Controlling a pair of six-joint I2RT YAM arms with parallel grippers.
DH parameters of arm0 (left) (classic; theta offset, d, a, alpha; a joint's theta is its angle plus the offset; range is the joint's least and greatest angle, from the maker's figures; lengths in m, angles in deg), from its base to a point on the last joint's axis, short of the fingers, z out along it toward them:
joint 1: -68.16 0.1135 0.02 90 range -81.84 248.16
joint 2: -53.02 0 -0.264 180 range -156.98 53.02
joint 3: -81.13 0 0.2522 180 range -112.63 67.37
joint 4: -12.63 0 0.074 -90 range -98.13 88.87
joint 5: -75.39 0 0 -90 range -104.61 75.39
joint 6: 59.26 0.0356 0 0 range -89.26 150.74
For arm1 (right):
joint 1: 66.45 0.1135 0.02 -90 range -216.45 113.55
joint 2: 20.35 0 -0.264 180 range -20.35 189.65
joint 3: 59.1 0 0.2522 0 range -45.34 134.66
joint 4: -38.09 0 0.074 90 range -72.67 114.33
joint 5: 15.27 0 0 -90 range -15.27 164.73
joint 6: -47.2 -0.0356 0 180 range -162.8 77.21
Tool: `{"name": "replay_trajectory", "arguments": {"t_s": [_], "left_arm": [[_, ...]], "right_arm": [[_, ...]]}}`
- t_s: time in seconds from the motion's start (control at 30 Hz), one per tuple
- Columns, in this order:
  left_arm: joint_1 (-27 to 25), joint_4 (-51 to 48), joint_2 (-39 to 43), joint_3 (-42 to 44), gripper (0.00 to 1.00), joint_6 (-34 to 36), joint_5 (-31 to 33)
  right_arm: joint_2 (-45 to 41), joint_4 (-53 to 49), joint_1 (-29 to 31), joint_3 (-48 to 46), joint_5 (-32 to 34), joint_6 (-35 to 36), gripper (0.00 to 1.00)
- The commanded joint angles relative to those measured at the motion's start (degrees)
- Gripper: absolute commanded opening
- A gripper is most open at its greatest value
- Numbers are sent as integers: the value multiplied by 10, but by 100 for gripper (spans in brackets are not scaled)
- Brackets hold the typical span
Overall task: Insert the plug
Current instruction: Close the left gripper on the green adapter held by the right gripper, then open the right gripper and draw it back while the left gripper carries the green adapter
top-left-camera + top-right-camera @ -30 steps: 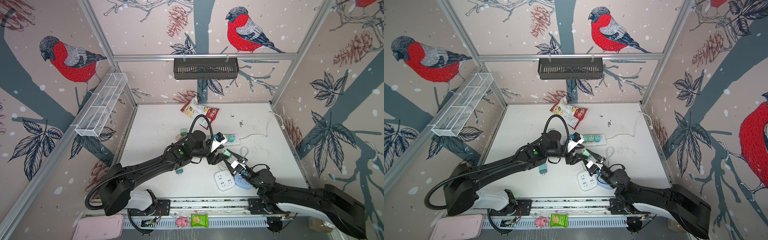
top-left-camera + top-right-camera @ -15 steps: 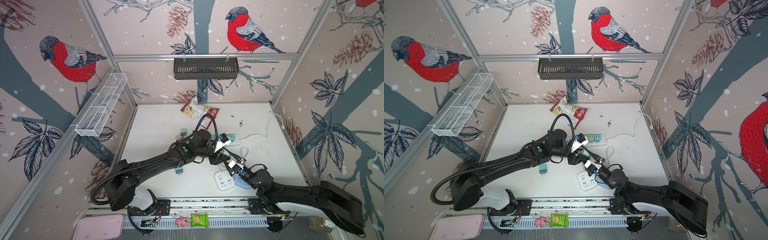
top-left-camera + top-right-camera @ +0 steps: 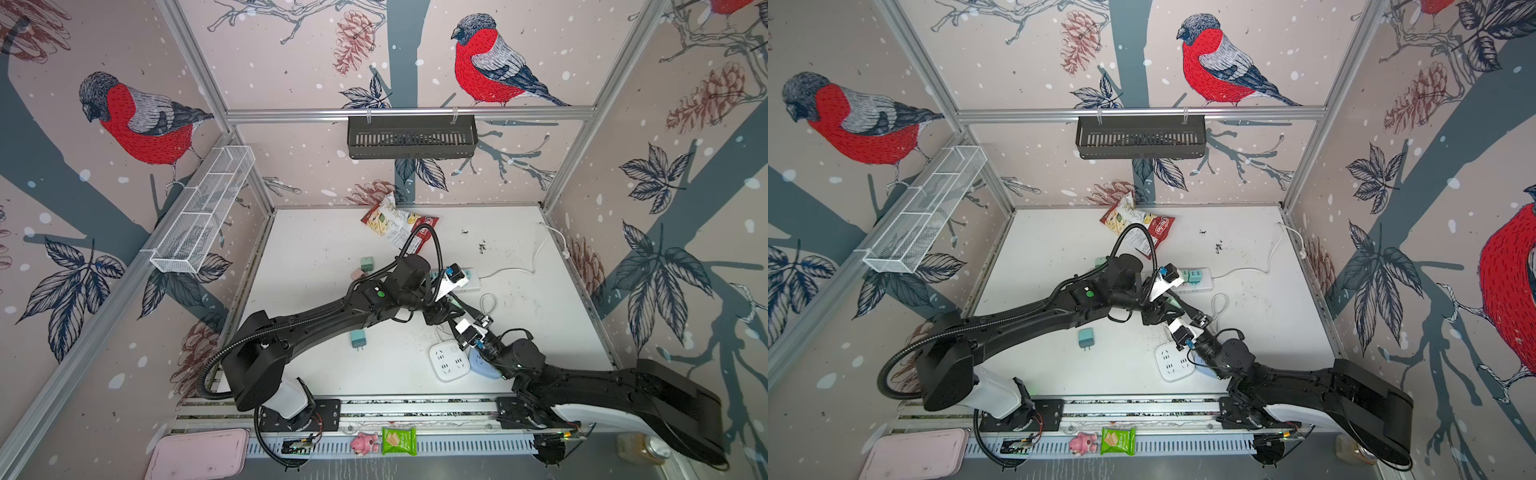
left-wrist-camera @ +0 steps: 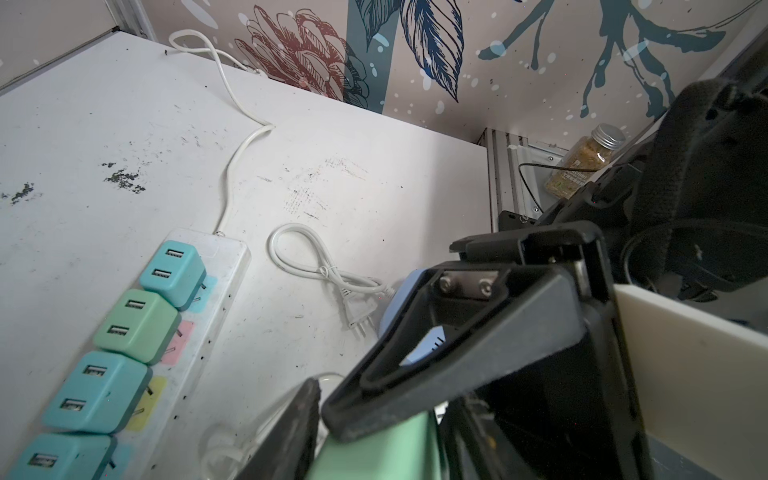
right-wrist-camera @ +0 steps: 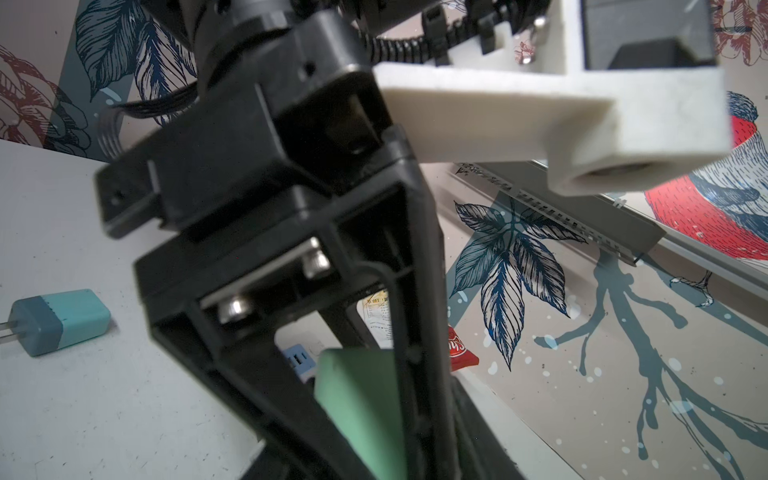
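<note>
left gripper (image 3: 446, 309) swung right since a second ago, fingers narrower, its grip unclear, right gripper (image 3: 471, 313) barely moved, fingers clamped on green plug (image 5: 361, 407), pale mint rounded block, prongs hidden, raised mid-table between both grippers, just near of power strip (image 3: 471, 283)

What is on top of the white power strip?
Three teal adapters and one green adapter stand in a row on the power strip. They cover the sockets beneath; its near end is out of frame.
</note>
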Motion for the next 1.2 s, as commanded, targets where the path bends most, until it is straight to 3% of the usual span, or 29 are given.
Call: {"name": "replay_trajectory", "arguments": {"t_s": [0.0,0.17,0.37,0.5,0.67,0.7,0.8,0.87,1.0,1.07,1.1,1.13,1.17], "left_arm": [[-2,-35,3,2,55,11,7],[-2,-30,13,6,58,6,14],[-3,-36,4,1,51,10,2],[-3,-52,-10,-12,36,16,-19],[-3,-59,-16,-19,1,21,-32],[-2,-60,-15,-19,0,21,-33],[-2,-54,-12,-15,0,22,-35],[-3,-48,-5,-11,0,22,-32],[-3,-23,19,8,0,16,-8],[-2,-2,44,28,0,15,11],[-2,11,58,39,0,16,19],[-2,27,75,51,0,17,33],[-2,48,95,78,0,18,50]], "right_arm": [[-5,83,0,-62,31,-8,1],[-13,78,0,-65,23,-8,0],[-20,78,0,-69,21,-8,1],[-28,73,0,-70,20,-10,1],[-32,66,-4,-66,29,-17,6],[-32,67,-4,-66,31,-19,9],[-31,64,-9,-65,33,-25,19],[-32,54,-11,-61,29,-28,38],[-34,45,-12,-57,28,-31,44],[-43,39,-12,-58,21,-33,52],[-49,29,-12,-57,13,-33,60],[-58,12,-12,-54,1,-34,88],[-68,-13,-12,-48,-14,-36,100]]}}
